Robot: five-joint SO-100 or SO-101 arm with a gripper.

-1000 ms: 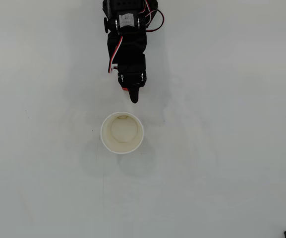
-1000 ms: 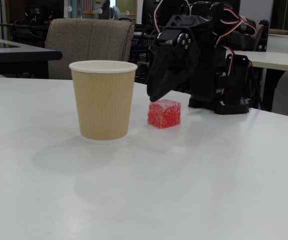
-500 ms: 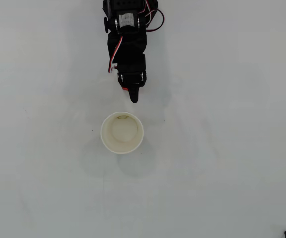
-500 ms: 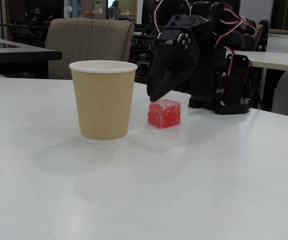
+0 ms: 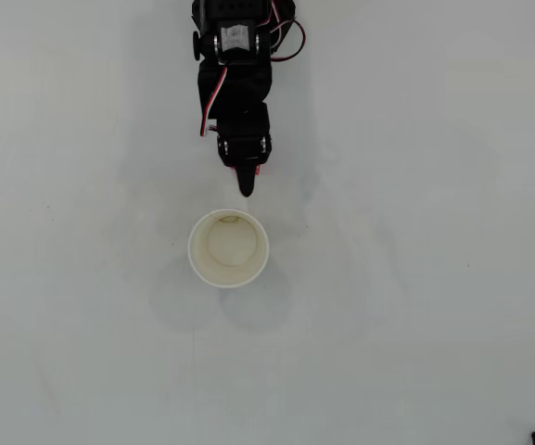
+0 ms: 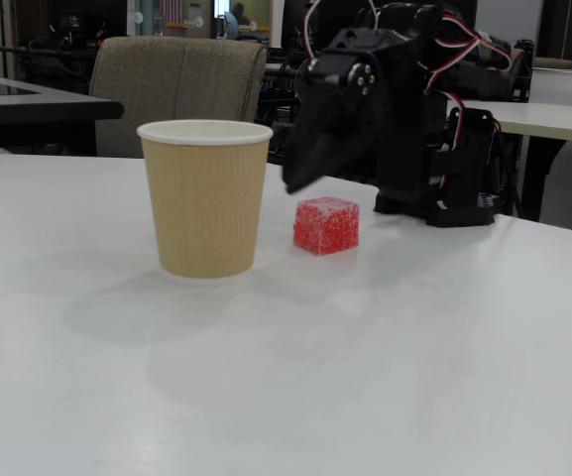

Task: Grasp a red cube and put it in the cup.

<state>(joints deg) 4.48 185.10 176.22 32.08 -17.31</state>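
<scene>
The cup (image 6: 205, 198) stands upright (mouth up) beside the red cube (image 6: 326, 225); end effector (image 6: 300, 178) above, grip unclear.

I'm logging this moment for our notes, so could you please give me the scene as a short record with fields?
Cup: the cup stands upright on the table; looks empty in the overhead view.
Cube: the red cube rests on the table, right of the cup in the fixed view, apart from it.
Hand: the hand hangs above the cube, holding nothing; fingertips look closed.
Overhead: arm covers the cube.
</scene>
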